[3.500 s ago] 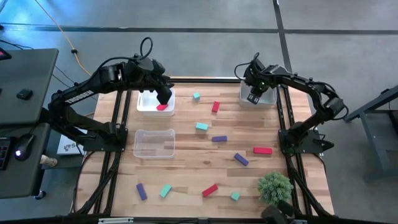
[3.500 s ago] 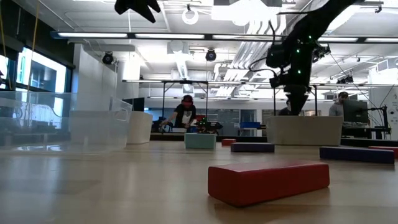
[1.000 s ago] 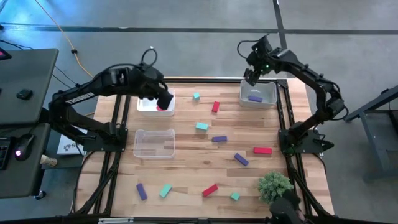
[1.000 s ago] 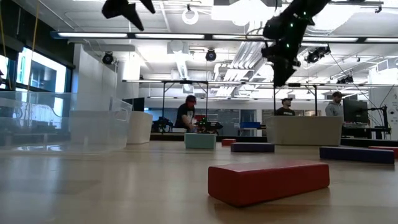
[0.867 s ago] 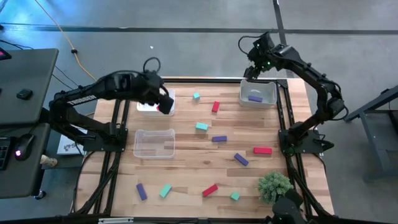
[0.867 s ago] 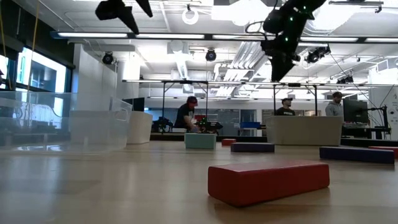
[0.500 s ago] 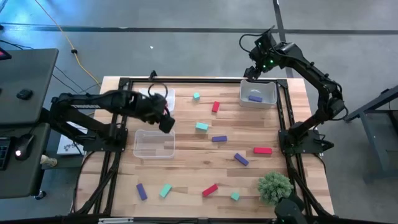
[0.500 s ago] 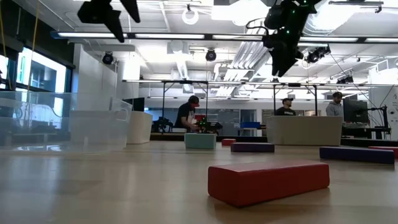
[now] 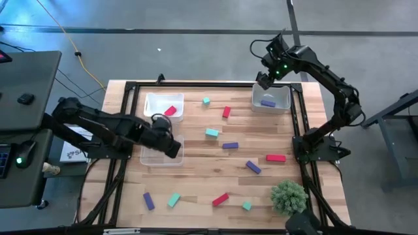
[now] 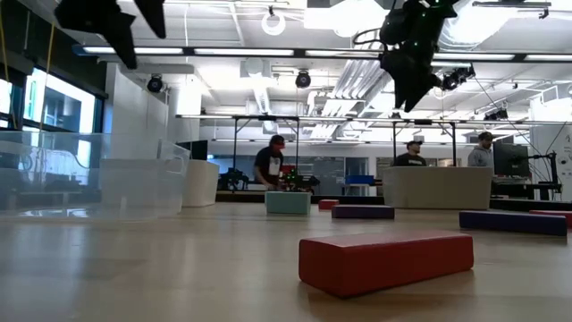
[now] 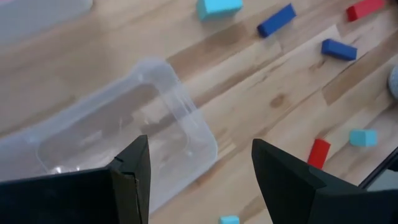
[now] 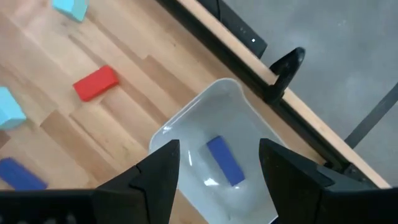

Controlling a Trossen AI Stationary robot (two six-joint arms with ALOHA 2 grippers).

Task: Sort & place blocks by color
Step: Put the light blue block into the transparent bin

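Red, teal and purple blocks lie scattered on the wooden table (image 9: pixel 196 176). One red block (image 9: pixel 171 111) lies in the far-left clear bin (image 9: pixel 154 103), and one purple block (image 12: pixel 224 160) in the far-right bin (image 9: pixel 282 98). My left gripper (image 9: pixel 171 149) hangs open above the empty middle-left bin (image 9: pixel 157 156), holding nothing; in the left wrist view this bin (image 11: pixel 124 140) lies below my left gripper (image 11: pixel 202 180). My right gripper (image 9: pixel 262 81) hangs open and holding nothing above the far-right bin's left side; my right gripper (image 12: pixel 217 180) looks down on that bin.
Loose blocks lie mid-table: a teal cube (image 9: pixel 206 101), red bars (image 9: pixel 226 112) (image 9: pixel 275 158) (image 9: pixel 220 199), purple bars (image 9: pixel 230 145) (image 9: pixel 253 167) (image 9: pixel 148 200), teal blocks (image 9: pixel 211 132) (image 9: pixel 173 200) (image 9: pixel 247 205). A green spiky plant ball (image 9: pixel 289 196) stands at the near right. People show in the room behind.
My left gripper has swung from above the far-left bin toward the table's near edge and down, rolling as it went, and now hangs over the empty middle-left bin. My right gripper has tipped a little while staying above the far-right bin. Both have opened wider.
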